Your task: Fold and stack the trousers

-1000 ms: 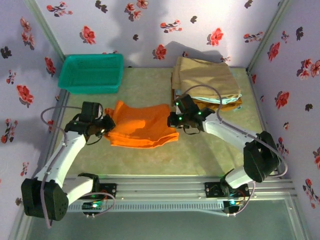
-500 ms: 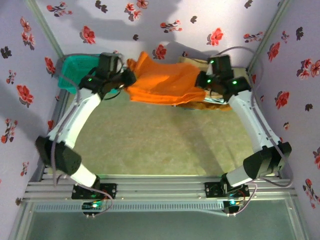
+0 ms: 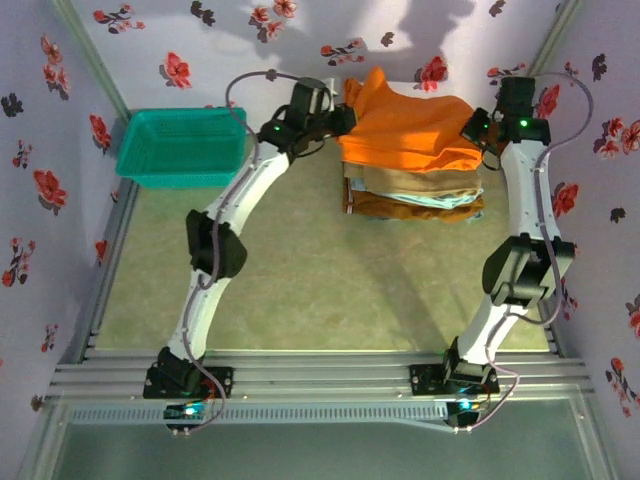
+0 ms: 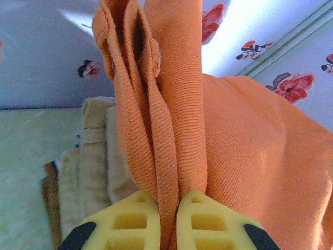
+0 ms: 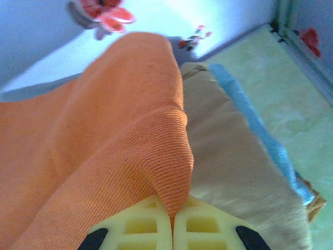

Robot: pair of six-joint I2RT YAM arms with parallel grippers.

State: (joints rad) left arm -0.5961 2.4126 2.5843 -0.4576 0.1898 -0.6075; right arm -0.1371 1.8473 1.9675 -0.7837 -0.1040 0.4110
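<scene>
The folded orange trousers (image 3: 405,135) hang stretched between both grippers over the pile of folded garments (image 3: 415,190) at the back right. My left gripper (image 3: 345,118) is shut on the trousers' left edge (image 4: 166,151), with the layers bunched between the yellow pads (image 4: 130,221). My right gripper (image 3: 478,132) is shut on the right corner of the trousers (image 5: 156,151), pinched between its pads (image 5: 203,224). Under the orange cloth lies the tan garment (image 5: 234,156) on top of the pile.
A teal basket (image 3: 182,146) stands at the back left. The pile holds tan, light blue (image 5: 260,125) and brown (image 3: 400,208) folded garments. Flowered walls (image 3: 250,40) close in the back and both sides, near both grippers.
Both arms carried the trousers from the table's middle up and back, then right, so the cloth now hangs over the garment pile at the back right.
</scene>
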